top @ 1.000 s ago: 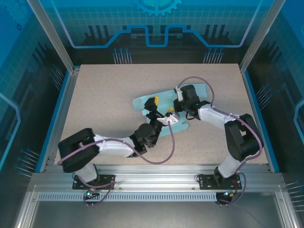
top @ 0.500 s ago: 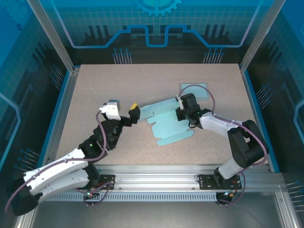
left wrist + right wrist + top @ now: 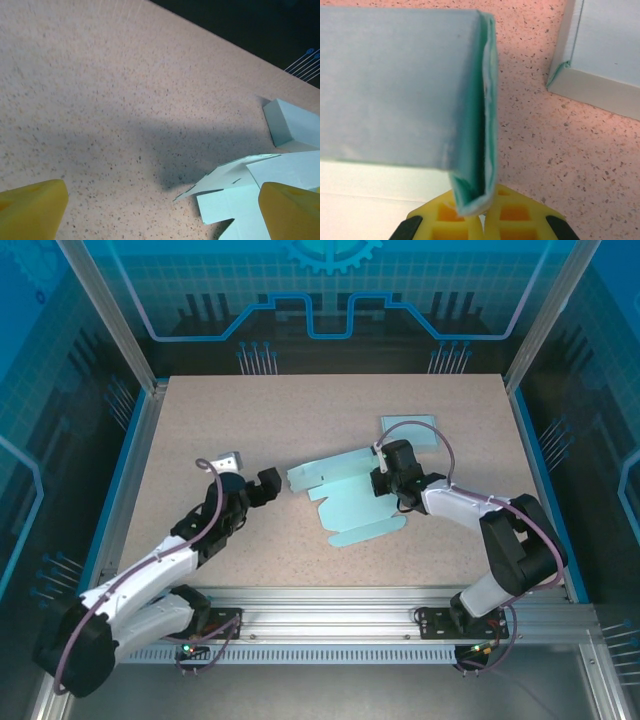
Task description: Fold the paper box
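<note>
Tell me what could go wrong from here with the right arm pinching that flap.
1. The right gripper is shut on one doubled flap of the paper box, and the open left gripper is clear of it, so nothing pins it down: a pull may drag it rather than crease it.
2. The small box lies close beside that flap and might get nudged.

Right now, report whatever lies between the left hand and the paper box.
Nothing visible does. The open left hand faces the paper box across bare table. The right hand is shut on the box's opposite side, outside that gap.
</note>
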